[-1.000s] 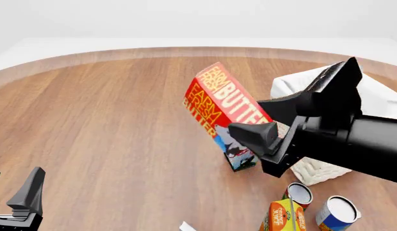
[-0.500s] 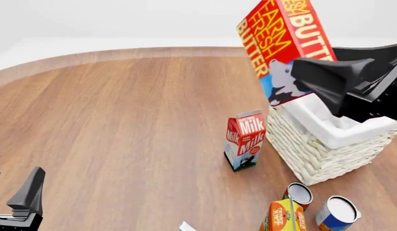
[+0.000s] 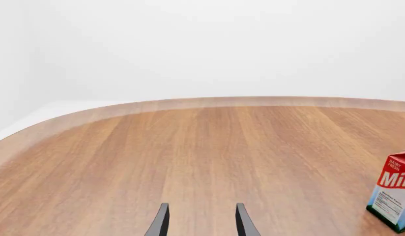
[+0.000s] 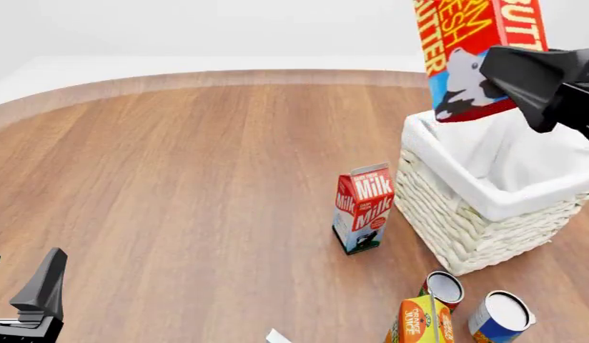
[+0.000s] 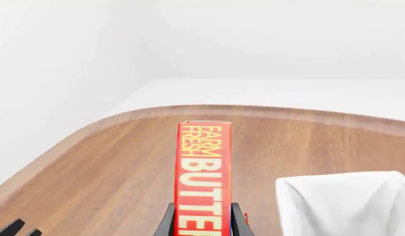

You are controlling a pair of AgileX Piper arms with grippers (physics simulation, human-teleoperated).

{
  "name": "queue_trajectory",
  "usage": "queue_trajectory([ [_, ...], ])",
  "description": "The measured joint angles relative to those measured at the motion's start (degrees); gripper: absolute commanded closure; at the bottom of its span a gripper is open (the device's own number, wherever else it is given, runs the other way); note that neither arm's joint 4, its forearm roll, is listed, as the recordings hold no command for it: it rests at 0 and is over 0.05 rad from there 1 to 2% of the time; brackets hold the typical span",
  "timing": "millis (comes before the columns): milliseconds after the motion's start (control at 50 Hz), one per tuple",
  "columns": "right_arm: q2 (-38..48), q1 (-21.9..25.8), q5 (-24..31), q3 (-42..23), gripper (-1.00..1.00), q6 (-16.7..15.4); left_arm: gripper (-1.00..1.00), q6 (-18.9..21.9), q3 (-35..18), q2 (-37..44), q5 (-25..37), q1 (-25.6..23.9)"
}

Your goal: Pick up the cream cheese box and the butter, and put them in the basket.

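Red-and-orange butter (image 4: 474, 53) hangs tilted above the basket's (image 4: 485, 207) near-left rim — we judge that releasing now could send it onto the rim or out onto the desk (image 4: 180, 186). Right gripper (image 5: 201, 216): fingers clamped on the carton's narrow sides. Left gripper (image 3: 201, 221): fingers apart, empty.

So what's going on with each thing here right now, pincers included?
butter: held in the air over the basket's near-left corner, tilted
right pincer: shut on the butter
left pincer: open, holding nothing
basket: on the table, nothing seen inside
milk carton: upright, closed
two cans: upright
orange juice carton: upright
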Motion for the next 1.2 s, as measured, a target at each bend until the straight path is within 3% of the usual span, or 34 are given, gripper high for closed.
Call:
queue_trajectory([
  [620, 7.02, -15.73, -6.43, 3.96, 1.0, 5.39, -1.0, 0.0, 0.0, 0.0, 0.0, 0.0],
  [1200, 12.8, -23.84, -10.39, 8.03, 1.0, 7.39, -1.0, 0.0, 0.0, 0.0, 0.0, 0.0],
])
